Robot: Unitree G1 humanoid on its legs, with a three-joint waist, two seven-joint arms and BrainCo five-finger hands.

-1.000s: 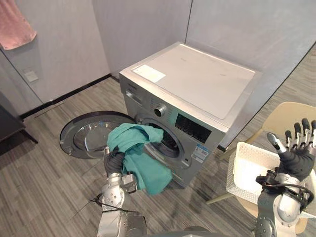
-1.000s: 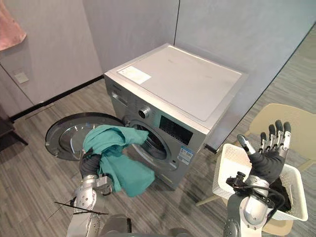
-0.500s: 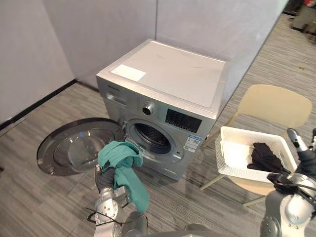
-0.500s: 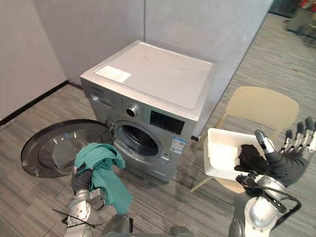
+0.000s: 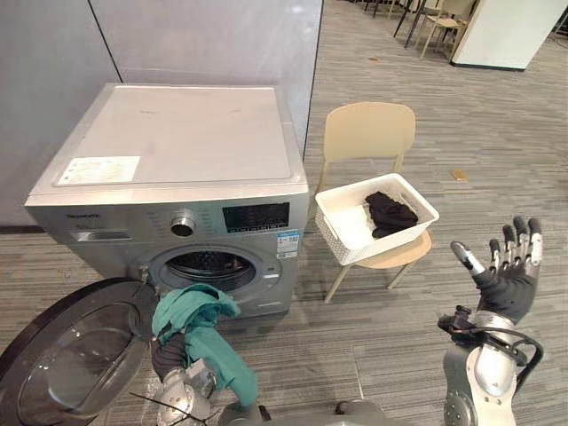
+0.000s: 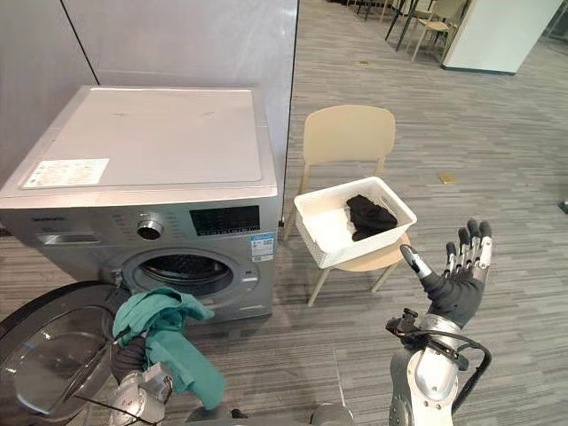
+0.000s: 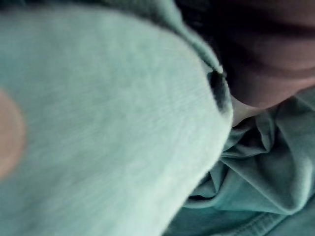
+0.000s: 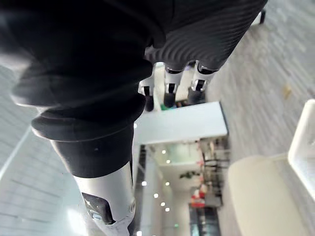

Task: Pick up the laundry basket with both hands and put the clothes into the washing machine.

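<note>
left eye view: the teal garment point(image 5: 200, 319) drapes over the left hand point(image 5: 170, 353), just below and in front of the washing machine point(image 5: 177, 142)'s drum mouth point(image 5: 211, 266), so the way in is up and forward. i cannot tell its grip under the cloth. the open door point(image 5: 62, 364) lies just beside. the right hand point(image 5: 508, 282) is spread and empty, well apart from the laundry basket point(image 5: 342, 244) on the chair point(image 5: 368, 133).

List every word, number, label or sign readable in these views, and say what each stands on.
White label on the washing machine top, near its front left corner: print too small to read.
Lettering on the front panel above and left of the dial: too blurred to quote.
Dark display panel: markings too small to read.
Blue and white sticker beside the door opening: unreadable.
</note>
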